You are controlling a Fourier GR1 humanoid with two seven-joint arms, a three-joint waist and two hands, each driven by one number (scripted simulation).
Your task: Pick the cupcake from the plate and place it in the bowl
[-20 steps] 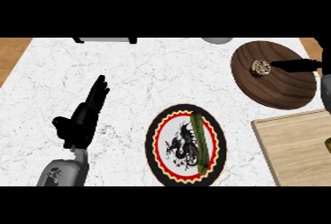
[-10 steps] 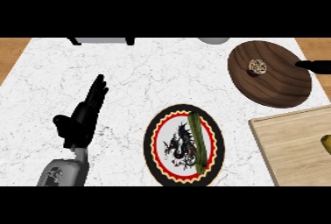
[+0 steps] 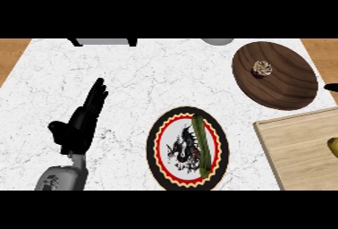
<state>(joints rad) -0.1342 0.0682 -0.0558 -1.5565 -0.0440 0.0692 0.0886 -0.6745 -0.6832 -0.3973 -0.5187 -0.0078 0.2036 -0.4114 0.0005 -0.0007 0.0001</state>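
1. The white marble worktop (image 3: 152,76) fills most of the head view, with a wood surface showing past its far left and far right corners.
2. A dark brown wooden bowl (image 3: 290,89) sits near the far right corner of the worktop.
3. The cupcake (image 3: 263,68) lies inside the bowl, a little left of the bowl's middle, with its top facing up.
4. A round plate (image 3: 153,150) with a black rim, a red ring and a dark dragon figure lies by the near edge, right of the middle, well apart from the bowl.
5. A long green vegetable (image 3: 203,145) lies on the right half of the plate, running from the far side to the near side.
6. The left hand (image 3: 79,127) shows over the left half of the worktop. Its fingers are straight and pressed together, pointing toward the far edge, the thumb sticks out to the left, and it holds nothing.
7. Of the right hand (image 3: 331,87) only a small black bit shows at the view's right edge, just beside the bowl. Whether it is spread or closed cannot be told.
8. A pale wooden cutting board (image 3: 297,152) lies at the near right corner, with a yellow-green thing (image 3: 332,146) on it, cut off by the view's edge.
9. At the far edge stand a grey thing on black legs (image 3: 102,41) and a pale grey round thing (image 3: 218,41).
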